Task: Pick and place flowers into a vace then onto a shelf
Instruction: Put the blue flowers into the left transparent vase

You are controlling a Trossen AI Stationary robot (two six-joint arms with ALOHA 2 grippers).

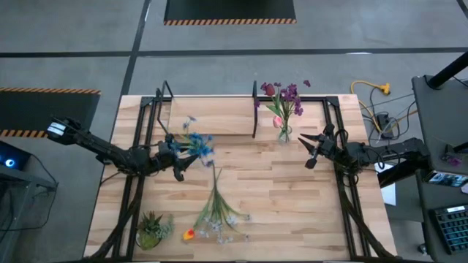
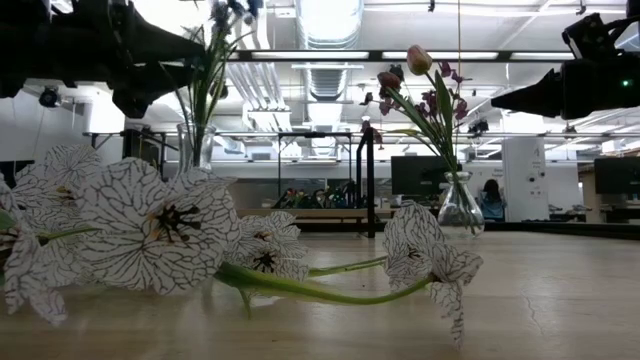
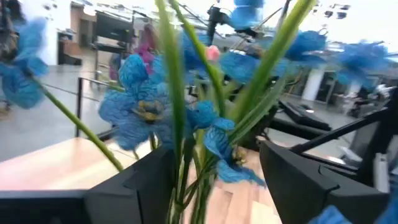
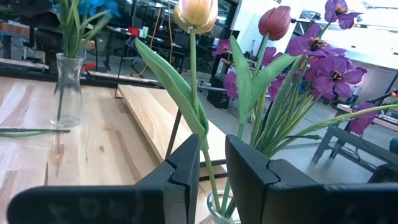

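The left arm reaches in high from nine o'clock on the table, stretched toward the centre, and its left gripper [image 1: 180, 162] stands at the blue flowers [image 1: 196, 145]. In the left wrist view its dark fingers [image 3: 140, 186] are parted with the green stems between them, not pinched. The blue flowers stand in a clear vase [image 4: 67, 90] on the tabletop [image 1: 292, 197], just in front of the shelf [image 1: 212, 115].

The right arm comes in from three o'clock, held level, and the right gripper [image 1: 313, 148] hovers just beside the second vase [image 1: 284, 133], at its four o'clock. That vase holds purple flowers [image 1: 290, 93], a red tulip [image 4: 275, 22] and a peach tulip [image 4: 196, 12]. Its fingers [image 4: 180, 177] stand nearly closed, a thin gap between them, gripping nothing.

More loose flowers [image 1: 216, 212], white ones with an orange bloom, lie flat on the table toward six o'clock. A small potted plant [image 1: 152, 228] sits at seven o'clock.
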